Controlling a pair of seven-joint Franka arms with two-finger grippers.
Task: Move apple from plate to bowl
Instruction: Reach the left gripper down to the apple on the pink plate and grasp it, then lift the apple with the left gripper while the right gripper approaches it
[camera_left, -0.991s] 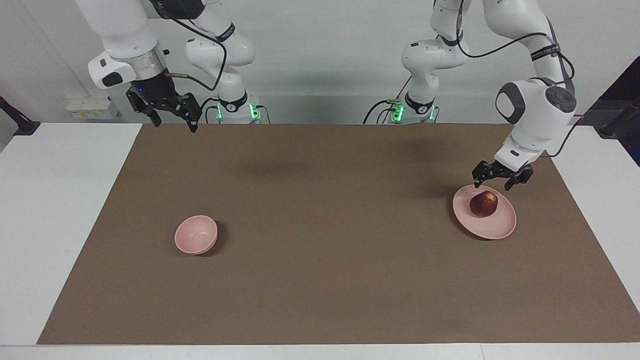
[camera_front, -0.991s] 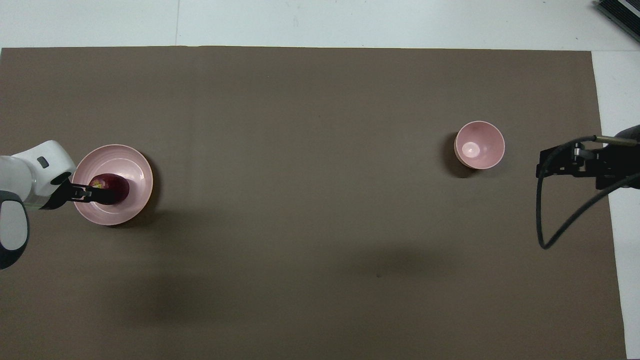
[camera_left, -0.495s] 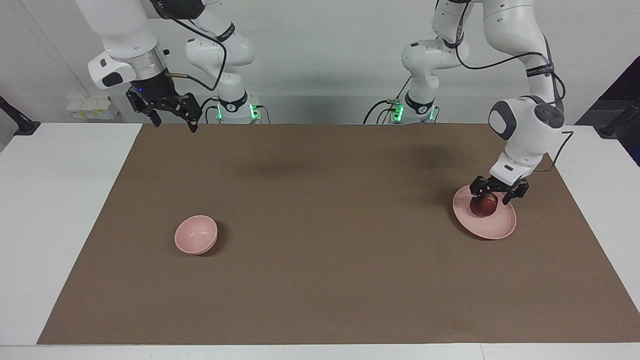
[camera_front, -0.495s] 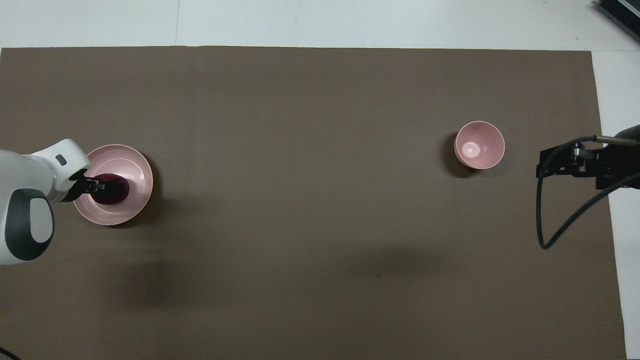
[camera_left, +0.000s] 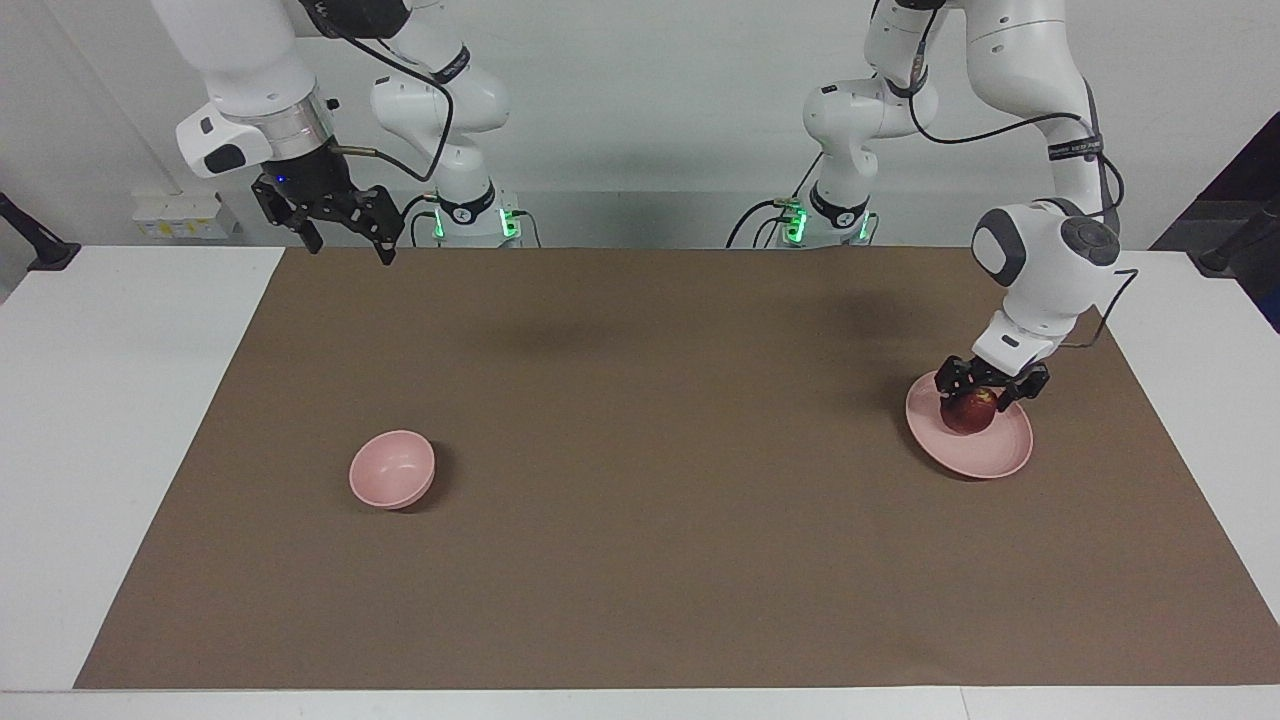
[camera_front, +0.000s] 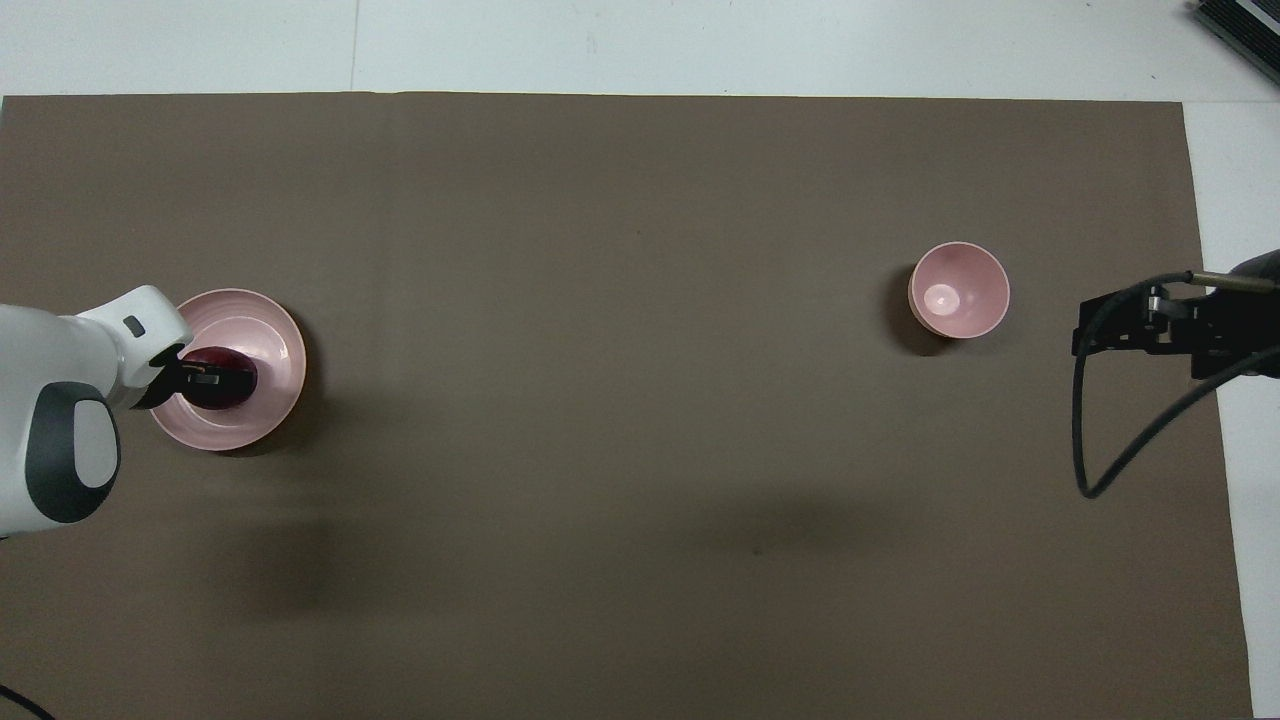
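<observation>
One plate (camera_left: 985, 455) at the left arm's end holds one apple (camera_left: 968, 412). Left gripper (camera_left: 988, 393) straddles the apple, jaws wide. One bowl (camera_left: 392, 469) empty. Right gripper (camera_left: 345, 235) waits raised, jaws apart.

Bare brown mat (camera_left: 660, 400) between plate (camera_left: 985, 455) and bowl (camera_left: 392, 468); nothing seems to stand between them.

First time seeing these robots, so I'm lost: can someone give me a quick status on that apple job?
Left gripper down around the apple, fingers astride it. Apple on the plate, not lifted. Right gripper waits, raised, open. Bowl empty; nothing between.
</observation>
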